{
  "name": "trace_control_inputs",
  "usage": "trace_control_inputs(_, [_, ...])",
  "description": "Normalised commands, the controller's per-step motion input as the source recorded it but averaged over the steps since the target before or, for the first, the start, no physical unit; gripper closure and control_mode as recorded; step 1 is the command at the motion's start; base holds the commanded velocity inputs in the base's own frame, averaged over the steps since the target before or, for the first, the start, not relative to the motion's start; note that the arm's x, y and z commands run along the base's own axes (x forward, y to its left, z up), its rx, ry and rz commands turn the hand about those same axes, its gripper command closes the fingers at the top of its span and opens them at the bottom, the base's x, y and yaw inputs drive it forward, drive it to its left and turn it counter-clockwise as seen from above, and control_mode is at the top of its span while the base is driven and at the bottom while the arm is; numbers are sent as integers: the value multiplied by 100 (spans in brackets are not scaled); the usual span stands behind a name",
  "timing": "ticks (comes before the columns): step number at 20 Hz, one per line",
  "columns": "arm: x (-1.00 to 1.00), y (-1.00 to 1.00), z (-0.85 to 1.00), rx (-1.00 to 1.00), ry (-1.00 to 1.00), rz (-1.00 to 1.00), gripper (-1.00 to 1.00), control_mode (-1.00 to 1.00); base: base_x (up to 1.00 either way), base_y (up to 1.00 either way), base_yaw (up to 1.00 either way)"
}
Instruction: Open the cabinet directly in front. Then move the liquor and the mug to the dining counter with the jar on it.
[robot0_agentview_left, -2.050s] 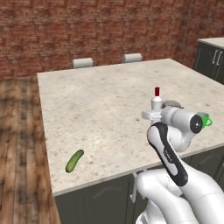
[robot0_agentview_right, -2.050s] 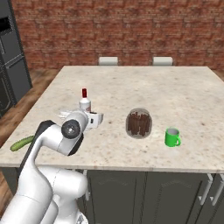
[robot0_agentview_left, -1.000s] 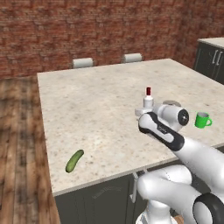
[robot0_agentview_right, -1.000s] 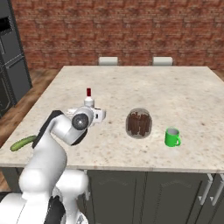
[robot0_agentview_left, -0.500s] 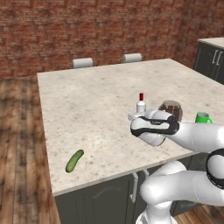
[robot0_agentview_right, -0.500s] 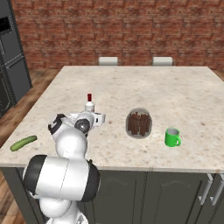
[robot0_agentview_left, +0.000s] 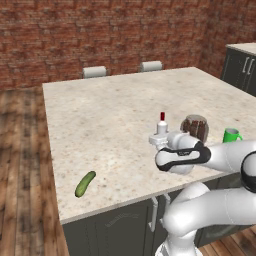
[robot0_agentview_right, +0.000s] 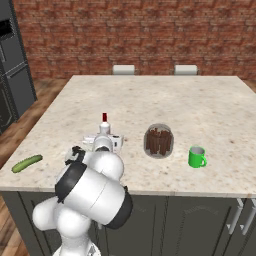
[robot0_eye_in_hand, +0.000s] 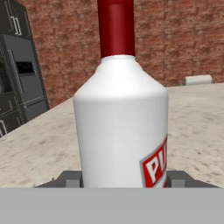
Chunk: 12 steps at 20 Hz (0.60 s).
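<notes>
The liquor (robot0_agentview_left: 161, 125) is a white bottle with a red cap, upright over the dining counter (robot0_agentview_left: 110, 115), just left of the jar (robot0_agentview_left: 195, 127). My gripper (robot0_agentview_left: 161, 140) is shut on its lower body. In the hand view the liquor (robot0_eye_in_hand: 120, 122) stands between my gripper's dark fingertips (robot0_eye_in_hand: 70, 179). From the right base the liquor (robot0_agentview_right: 104, 125) rises above my gripper (robot0_agentview_right: 104, 142), left of the jar (robot0_agentview_right: 159, 141) and the green mug (robot0_agentview_right: 196, 157). The mug (robot0_agentview_left: 231, 135) stands right of the jar. The bottle's base is hidden. Dark cabinets are in view under the counter.
A green cucumber (robot0_agentview_left: 85, 183) lies near the counter's front left corner, seen again (robot0_agentview_right: 27, 163) at the left edge. Two chairs (robot0_agentview_left: 94, 72) (robot0_agentview_left: 151, 66) stand at the far side. Dark appliances (robot0_agentview_right: 10, 75) stand far left. Low dark cabinets (robot0_agentview_left: 240, 65) sit at the right.
The bottle has come a little lower and nearer the counter's front edge in my grip. My elbow has swung across in front of the base. Jar, mug and cucumber have stayed put.
</notes>
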Motion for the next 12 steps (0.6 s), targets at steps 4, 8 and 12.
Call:
trace_control_inputs(4, [12, 0, -25, 0, -1, 0, 100, -100, 0, 0, 0])
trace_control_inputs(8, [12, 0, -23, 0, 0, 0, 100, -100, 0, 0, 0])
trace_control_inputs(12, [2, 0, -27, 0, 0, 0, 100, -100, 0, 0, 0])
